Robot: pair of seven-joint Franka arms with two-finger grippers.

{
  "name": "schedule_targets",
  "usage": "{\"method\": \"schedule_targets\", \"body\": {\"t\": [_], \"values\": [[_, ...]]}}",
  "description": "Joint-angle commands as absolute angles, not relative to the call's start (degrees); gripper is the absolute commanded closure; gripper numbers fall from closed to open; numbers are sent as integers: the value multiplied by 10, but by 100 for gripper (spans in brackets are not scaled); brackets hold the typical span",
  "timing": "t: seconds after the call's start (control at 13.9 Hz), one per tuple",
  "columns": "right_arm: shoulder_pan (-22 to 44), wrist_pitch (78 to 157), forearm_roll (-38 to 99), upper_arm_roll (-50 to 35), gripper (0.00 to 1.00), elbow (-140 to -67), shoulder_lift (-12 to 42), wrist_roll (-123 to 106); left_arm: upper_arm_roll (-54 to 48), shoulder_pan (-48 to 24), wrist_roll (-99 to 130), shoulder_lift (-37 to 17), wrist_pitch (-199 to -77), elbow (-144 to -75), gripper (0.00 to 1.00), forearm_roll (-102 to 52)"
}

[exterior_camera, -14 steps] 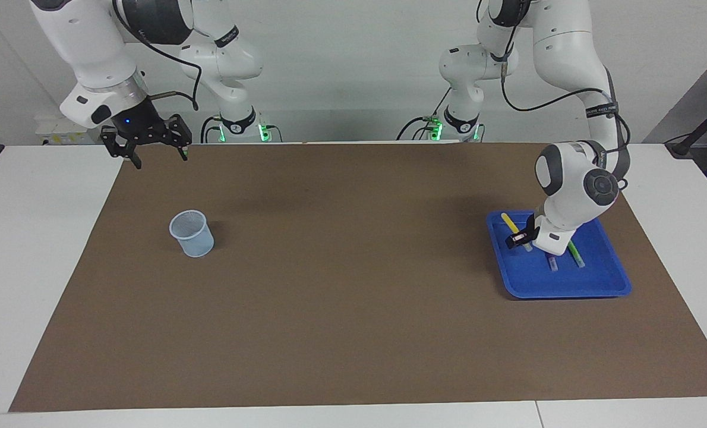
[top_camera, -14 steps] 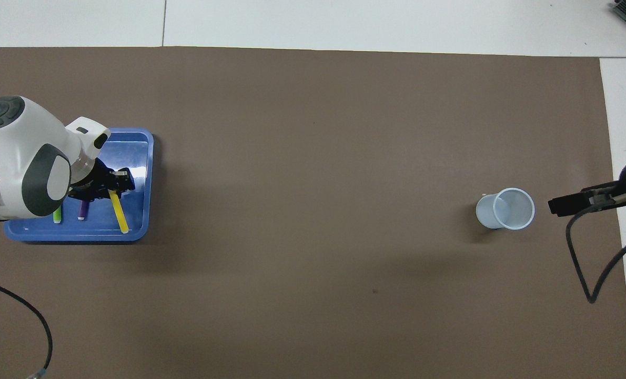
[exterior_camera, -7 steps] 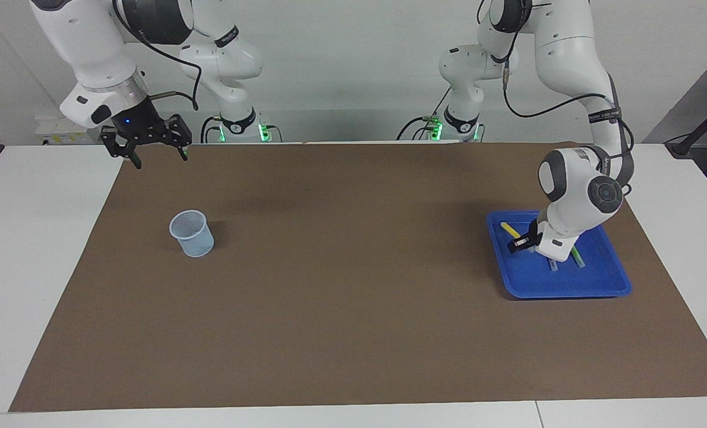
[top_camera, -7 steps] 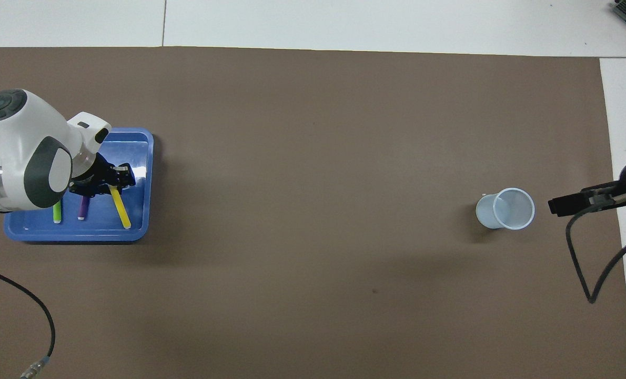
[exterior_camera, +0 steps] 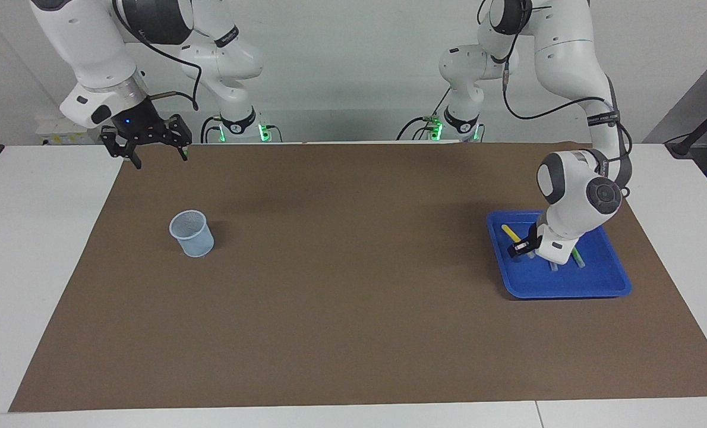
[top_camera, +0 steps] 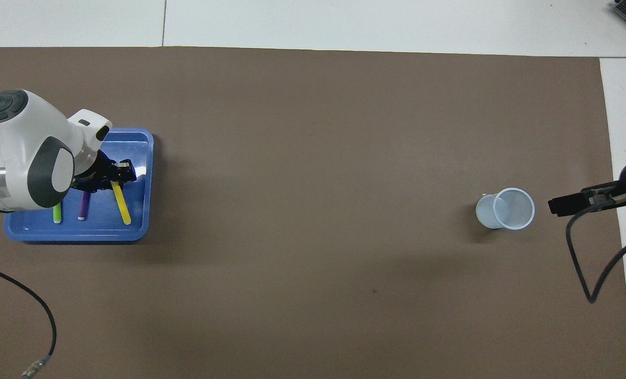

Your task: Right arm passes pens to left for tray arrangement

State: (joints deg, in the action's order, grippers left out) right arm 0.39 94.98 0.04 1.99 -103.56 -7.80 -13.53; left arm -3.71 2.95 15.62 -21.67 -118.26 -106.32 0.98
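Partly, purple pen (top_camera: 83, 206) under left claw (top_camera: 114, 178).

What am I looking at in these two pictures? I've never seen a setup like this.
Two white robot arms work at one table covered with a brown mat. One picture faces them from across the table; the other looks down from above their own end, so the sides swap. A blue tray holds three pens side by side: green pen, purple pen, yellow pen. The left claw is low in the tray at the yellow pen's end; I cannot tell whether it grips it. The right claw, marked by a green light, waits open and holding nothing above the mat's edge, near a pale mesh cup.
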Motion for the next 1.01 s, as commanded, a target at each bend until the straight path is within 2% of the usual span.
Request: {"method": "schedule_targets", "body": {"t": [0.0, 0.07, 0.14, 0.22, 0.93], "values": [[-6, 946, 14, 12, 0, -1034, -82, -128, -33, 23, 153, -223, -1192, -1058, 49, 18], [-6, 946, 14, 12, 0, -1035, -83, -128, -33, 23, 154, -223, -1193, -1058, 32, 18], [-6, 946, 14, 12, 0, -1034, -82, -128, -33, 23, 154, -223, -1192, -1057, 4, 18], [-6, 946, 14, 12, 0, -1034, -83, -128, -33, 23, 154, -223, -1187, -1056, 0, 18], [-6, 946, 14, 12, 0, -1034, -83, -128, -33, 23, 154, -218, -1144, -1030, 0, 18]]}}
